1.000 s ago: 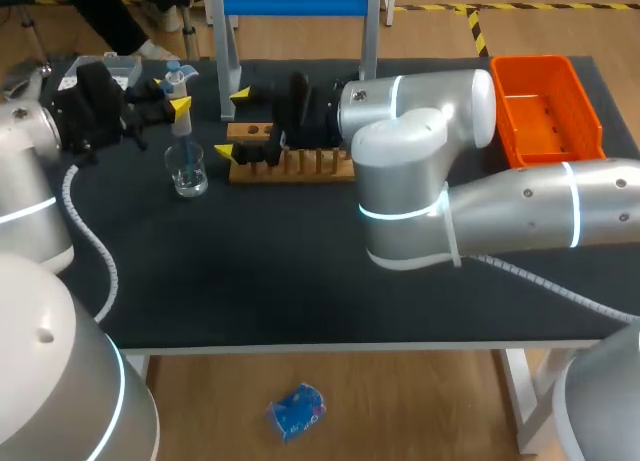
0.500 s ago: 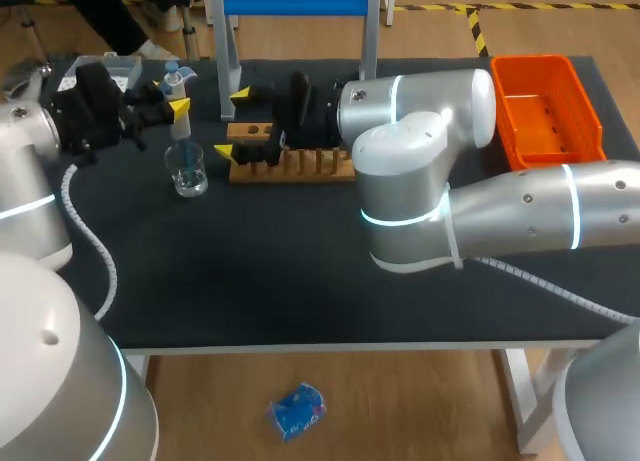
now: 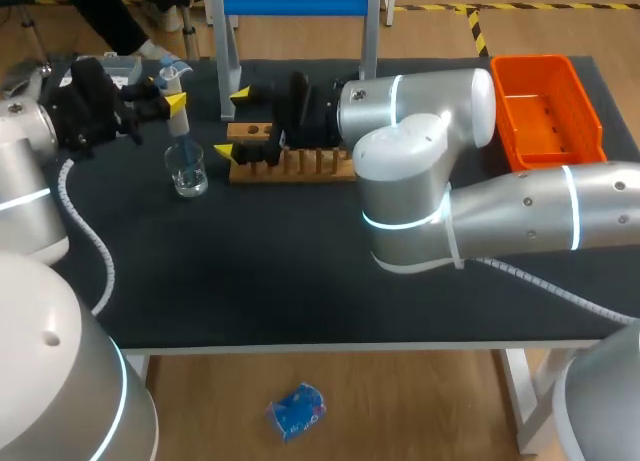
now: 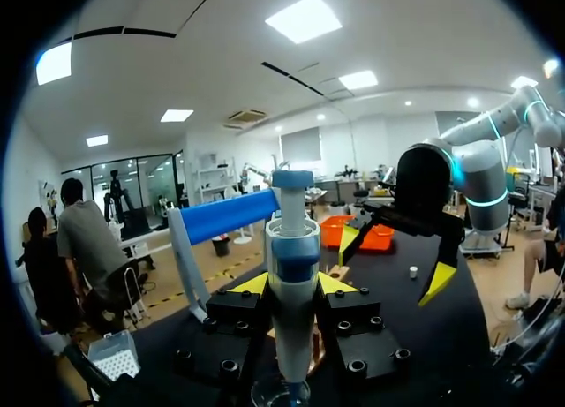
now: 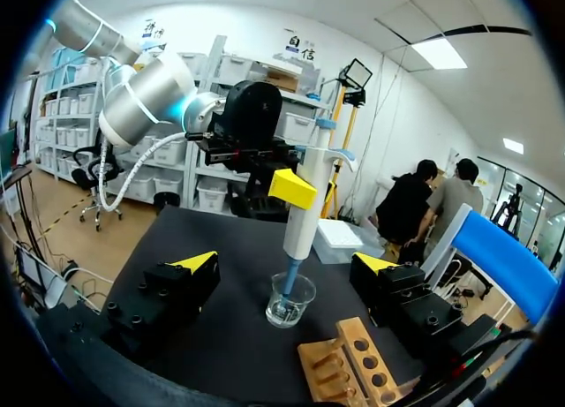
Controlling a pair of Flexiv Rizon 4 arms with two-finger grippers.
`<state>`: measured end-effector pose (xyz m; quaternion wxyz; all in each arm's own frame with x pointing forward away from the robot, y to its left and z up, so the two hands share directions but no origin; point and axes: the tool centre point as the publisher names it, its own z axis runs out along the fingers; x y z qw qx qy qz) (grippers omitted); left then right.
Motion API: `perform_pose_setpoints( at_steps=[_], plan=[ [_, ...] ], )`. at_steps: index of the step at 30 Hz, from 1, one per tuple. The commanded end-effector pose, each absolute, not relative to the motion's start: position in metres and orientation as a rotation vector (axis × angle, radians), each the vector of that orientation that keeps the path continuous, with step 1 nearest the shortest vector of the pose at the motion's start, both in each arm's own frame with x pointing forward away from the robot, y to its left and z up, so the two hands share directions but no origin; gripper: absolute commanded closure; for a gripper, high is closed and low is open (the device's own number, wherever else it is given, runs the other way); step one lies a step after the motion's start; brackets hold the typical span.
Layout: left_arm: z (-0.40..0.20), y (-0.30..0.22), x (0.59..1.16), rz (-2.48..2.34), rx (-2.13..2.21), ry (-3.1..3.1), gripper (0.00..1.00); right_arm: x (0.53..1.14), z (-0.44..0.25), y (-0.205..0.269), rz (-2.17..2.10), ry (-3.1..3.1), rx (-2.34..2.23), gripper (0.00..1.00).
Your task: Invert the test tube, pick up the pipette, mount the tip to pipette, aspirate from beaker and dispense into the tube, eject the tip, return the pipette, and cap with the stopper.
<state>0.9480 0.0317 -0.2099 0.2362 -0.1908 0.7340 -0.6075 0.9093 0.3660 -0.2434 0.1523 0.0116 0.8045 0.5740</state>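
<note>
A lab: pipette (image 3: 178, 109), beaker (image 3: 187, 170), wooden tube rack (image 3: 305, 167).

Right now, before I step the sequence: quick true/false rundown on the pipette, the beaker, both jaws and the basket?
1. The left jaws are shut on the pipette. True.
2. The pipette lies flat on the table. False: it is held upright, its tip down inside the beaker.
3. The right jaws hold a test tube. False: they stand open with nothing gripped, next to the wooden rack.
4. The orange basket sits at the table's far right. True.
</note>
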Motion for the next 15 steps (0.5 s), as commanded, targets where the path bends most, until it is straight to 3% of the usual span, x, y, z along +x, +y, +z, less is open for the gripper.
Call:
perform_pose_setpoints(
  at_steps=[1,15],
  plan=[
    [-0.2097,0.0321,0.9505,-1.661,-0.524,2.023,1.0,0.9094,-0.2438,0.3649,1.65,2.307,0.031,0.0],
    [-0.2087,0.0348,0.9541,-1.639,-0.522,2.036,1.0,0.9094,-0.2438,0.3649,1.65,2.307,0.031,0.0]
  ],
)
